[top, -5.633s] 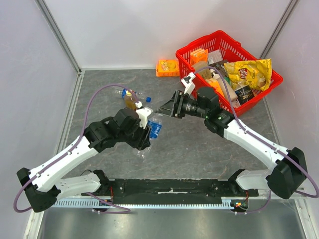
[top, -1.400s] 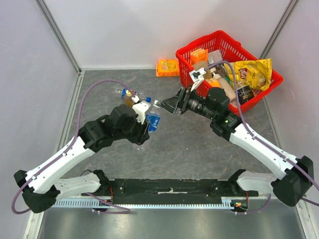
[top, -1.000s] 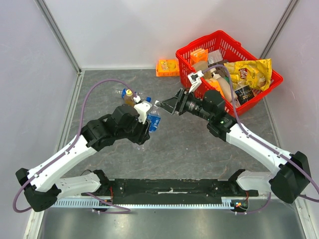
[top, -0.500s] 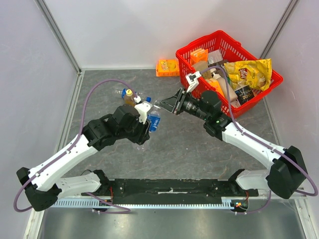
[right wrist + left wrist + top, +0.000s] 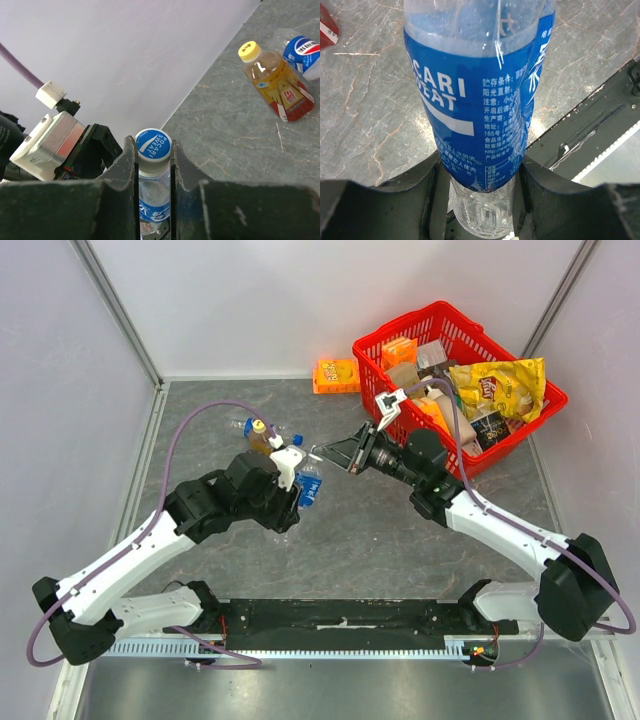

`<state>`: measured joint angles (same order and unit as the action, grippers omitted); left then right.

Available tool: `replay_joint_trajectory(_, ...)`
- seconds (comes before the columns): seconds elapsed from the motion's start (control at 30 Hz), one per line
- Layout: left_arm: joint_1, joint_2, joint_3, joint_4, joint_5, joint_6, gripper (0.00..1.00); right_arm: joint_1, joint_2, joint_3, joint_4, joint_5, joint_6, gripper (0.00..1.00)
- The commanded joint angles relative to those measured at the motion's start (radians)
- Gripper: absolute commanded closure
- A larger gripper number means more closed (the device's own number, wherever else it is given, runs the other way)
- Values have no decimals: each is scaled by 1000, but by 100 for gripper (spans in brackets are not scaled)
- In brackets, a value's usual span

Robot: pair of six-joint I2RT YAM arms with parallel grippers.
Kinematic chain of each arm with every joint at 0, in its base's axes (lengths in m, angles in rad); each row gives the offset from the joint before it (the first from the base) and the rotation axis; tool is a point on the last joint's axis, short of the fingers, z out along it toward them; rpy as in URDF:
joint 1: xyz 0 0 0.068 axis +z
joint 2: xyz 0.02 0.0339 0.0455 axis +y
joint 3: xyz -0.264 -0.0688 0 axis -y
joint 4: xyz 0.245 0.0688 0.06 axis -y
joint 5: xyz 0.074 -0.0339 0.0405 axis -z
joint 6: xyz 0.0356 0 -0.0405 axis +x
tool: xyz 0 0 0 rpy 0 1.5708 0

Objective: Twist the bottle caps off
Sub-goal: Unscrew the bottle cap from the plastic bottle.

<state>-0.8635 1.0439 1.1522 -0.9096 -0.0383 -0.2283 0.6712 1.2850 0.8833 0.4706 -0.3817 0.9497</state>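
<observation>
My left gripper point(image 5: 480, 200) is shut on the lower body of a clear bottle point(image 5: 480, 100) with a blue label, holding it off the table point(image 5: 400, 530). In the top view this bottle point(image 5: 309, 486) tilts toward my right gripper point(image 5: 319, 452). My right gripper point(image 5: 153, 150) is shut on its whitish cap with a blue top point(image 5: 153, 144), one finger on each side. An amber bottle point(image 5: 277, 82) with a yellow cap point(image 5: 249, 51) stands on the table beyond. A second clear bottle with a blue label point(image 5: 305, 50) lies behind it, its blue cap in sight in the top view.
A red basket point(image 5: 372, 360) full of snack packs stands at the back right, close behind my right arm. An orange box point(image 5: 336, 374) sits by the back wall. A black rail point(image 5: 340, 615) runs along the near edge.
My right gripper's fingers have closed onto the cap of the held bottle, and the right arm has shifted a little. The left arm and its bottle have moved up a little.
</observation>
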Motion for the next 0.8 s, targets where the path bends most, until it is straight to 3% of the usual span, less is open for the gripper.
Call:
replay_joint_trajectory(0.0,0,-53,4,41,95,32,98,2,-49,-18,187,-91,-11,100)
replay_joint_trajectory(0.43,0,-186,-42,185,538,24,98,2,-105,-38,463,-302,-23,100)
replay_joint_trajectory(0.77,0,-229,-69,328,868,-34,98,2,-105,23,775,-531,144,100)
